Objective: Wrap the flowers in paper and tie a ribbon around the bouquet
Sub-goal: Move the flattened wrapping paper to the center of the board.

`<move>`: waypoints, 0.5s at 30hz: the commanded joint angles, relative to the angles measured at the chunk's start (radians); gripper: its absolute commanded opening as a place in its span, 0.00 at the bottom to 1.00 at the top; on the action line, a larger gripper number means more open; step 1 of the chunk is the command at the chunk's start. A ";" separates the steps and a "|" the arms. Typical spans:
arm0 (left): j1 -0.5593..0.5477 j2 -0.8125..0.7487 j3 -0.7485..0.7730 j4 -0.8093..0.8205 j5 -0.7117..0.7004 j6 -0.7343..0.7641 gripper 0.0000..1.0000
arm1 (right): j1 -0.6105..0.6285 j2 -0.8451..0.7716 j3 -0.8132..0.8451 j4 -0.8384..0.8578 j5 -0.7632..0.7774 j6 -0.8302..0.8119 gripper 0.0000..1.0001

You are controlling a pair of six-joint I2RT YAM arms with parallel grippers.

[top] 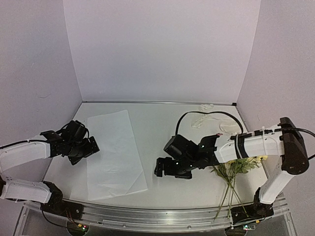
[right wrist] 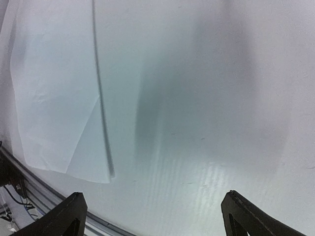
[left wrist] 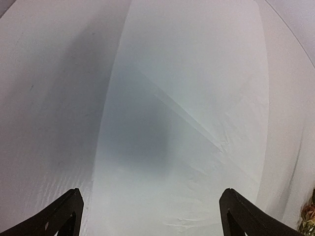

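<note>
The white paper (top: pixel 114 152) lies flat on the table's left half, with a diagonal crease showing in the left wrist view (left wrist: pixel 197 118). My left gripper (top: pixel 88 149) hovers at the sheet's left edge, open and empty (left wrist: pixel 153 216). My right gripper (top: pixel 158 167) is open and empty just right of the sheet; its camera sees the paper's near corner (right wrist: pixel 54 93) to the left of the jaws (right wrist: pixel 155 216). The flowers (top: pixel 237 166) lie at the right, partly under the right arm, with their stems toward the front rail. The cream ribbon (top: pixel 206 106) lies loose at the back right. No bouquet shows.
A black cable (top: pixel 189 116) loops over the table behind the right arm. A metal rail (top: pixel 157 214) runs along the front edge, also seen in the right wrist view (right wrist: pixel 29 184). White walls (top: pixel 157 49) close in the back and both sides.
</note>
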 commanded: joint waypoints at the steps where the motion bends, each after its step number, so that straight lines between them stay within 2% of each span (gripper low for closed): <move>1: 0.087 -0.078 -0.063 -0.010 0.001 0.000 1.00 | 0.058 0.085 0.097 0.053 -0.031 0.021 0.97; 9: 0.148 0.005 -0.120 0.164 0.025 0.053 1.00 | 0.065 0.150 0.130 0.067 -0.008 -0.011 0.98; 15: 0.226 0.119 -0.136 0.313 0.121 0.100 1.00 | 0.065 0.190 0.157 0.069 -0.012 -0.030 0.98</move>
